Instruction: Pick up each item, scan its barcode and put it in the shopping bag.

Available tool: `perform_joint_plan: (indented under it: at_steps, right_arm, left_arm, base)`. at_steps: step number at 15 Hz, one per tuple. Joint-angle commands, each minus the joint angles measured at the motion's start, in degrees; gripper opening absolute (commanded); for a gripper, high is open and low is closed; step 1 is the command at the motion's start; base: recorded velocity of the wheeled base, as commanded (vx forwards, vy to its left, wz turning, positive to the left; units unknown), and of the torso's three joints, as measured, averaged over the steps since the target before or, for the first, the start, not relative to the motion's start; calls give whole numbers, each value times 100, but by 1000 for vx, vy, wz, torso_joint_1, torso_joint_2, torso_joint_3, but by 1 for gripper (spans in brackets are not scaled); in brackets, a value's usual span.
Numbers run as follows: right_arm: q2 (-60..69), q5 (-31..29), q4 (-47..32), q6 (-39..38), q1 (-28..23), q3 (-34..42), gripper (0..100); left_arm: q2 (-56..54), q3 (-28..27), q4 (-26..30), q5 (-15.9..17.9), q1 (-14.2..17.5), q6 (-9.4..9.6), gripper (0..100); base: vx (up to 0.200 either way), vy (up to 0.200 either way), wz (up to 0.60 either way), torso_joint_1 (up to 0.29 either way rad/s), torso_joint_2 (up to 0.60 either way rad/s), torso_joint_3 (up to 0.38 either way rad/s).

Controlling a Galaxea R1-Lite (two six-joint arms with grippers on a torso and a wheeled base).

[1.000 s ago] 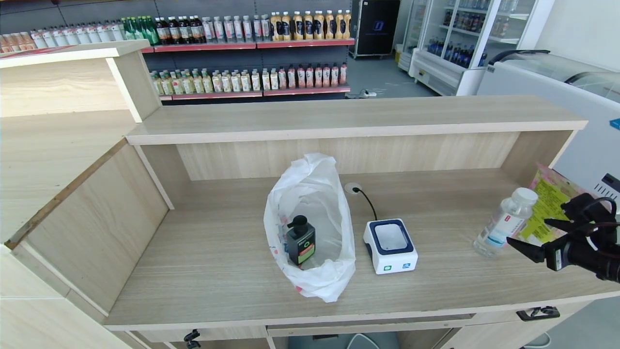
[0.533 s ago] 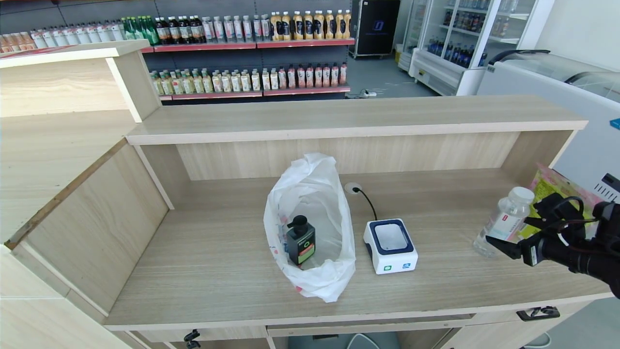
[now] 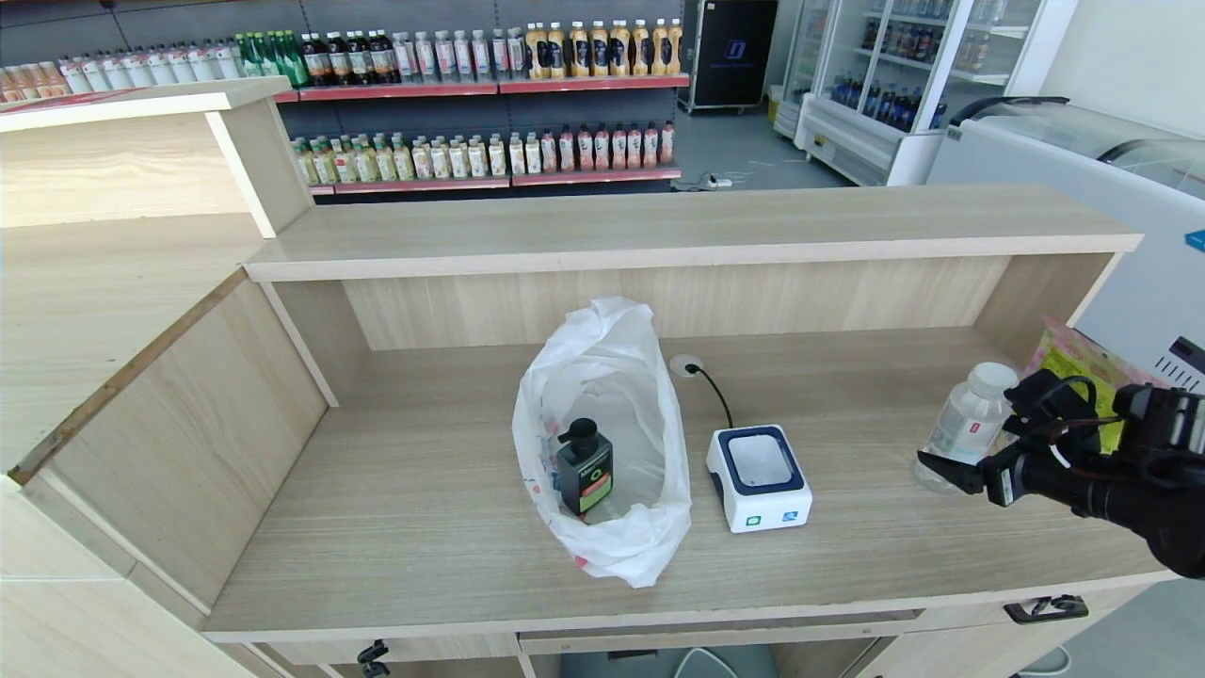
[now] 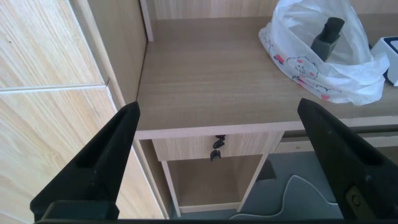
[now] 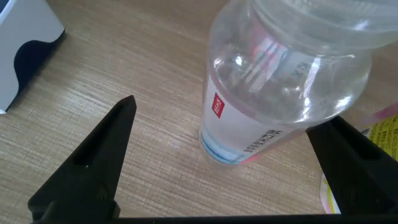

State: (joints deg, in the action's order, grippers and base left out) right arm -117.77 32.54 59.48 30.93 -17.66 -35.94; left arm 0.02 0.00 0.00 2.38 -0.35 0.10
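Note:
A clear water bottle (image 3: 962, 426) with a white cap stands at the counter's right end. My right gripper (image 3: 976, 431) is open, with one finger on each side of the bottle (image 5: 280, 81) and the right-hand one touching it. The white shopping bag (image 3: 602, 443) sits open mid-counter with a dark pump bottle (image 3: 584, 468) inside. The white and blue barcode scanner (image 3: 758, 476) lies just right of the bag. My left gripper (image 4: 217, 162) hangs open, holding nothing, off the counter's front left corner, with the bag (image 4: 323, 56) farther off.
A yellow and pink packet (image 3: 1083, 372) leans behind the water bottle against the counter's right wall. The scanner's black cable (image 3: 715, 391) runs to a hole in the counter. A raised shelf (image 3: 659, 231) borders the back and a wooden side panel (image 3: 188, 424) the left.
My right gripper has moved left along the counter until its fingers flank the water bottle. The bottle has shifted slightly left. The bag and scanner have not moved.

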Motion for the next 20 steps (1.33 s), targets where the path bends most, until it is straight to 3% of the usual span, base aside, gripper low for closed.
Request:
perform_joint_plan:
  at_steps: [1, 9, 18, 19, 20]
  right_arm:
    - [-26, 7, 2, -17, 17, -1, 100]
    - [-114, 7, 82, -746, -35, -168, 100]
    - [-519, 16, 345, -755, 70, -432, 100]
    - [-527, 16, 345, -755, 70, -449, 0]
    - [-545, 16, 345, -772, 70, -467, 0]
  left_arm:
    - [6, 0, 0, 0, 0, -1, 100]
    - [6, 0, 0, 0, 0, -1, 100]
    - [6, 0, 0, 0, 0, -1, 100]
    - [6, 0, 0, 0, 0, -1, 100]
    - [6, 0, 0, 0, 0, -1, 100]
  base:
    - [0, 0, 0, 0, 0, 0]
    - [0, 0, 0, 0, 0, 0]
    - [0, 0, 0, 0, 0, 0]
    - [0, 0, 0, 0, 0, 0]
    - [0, 0, 0, 0, 0, 0]
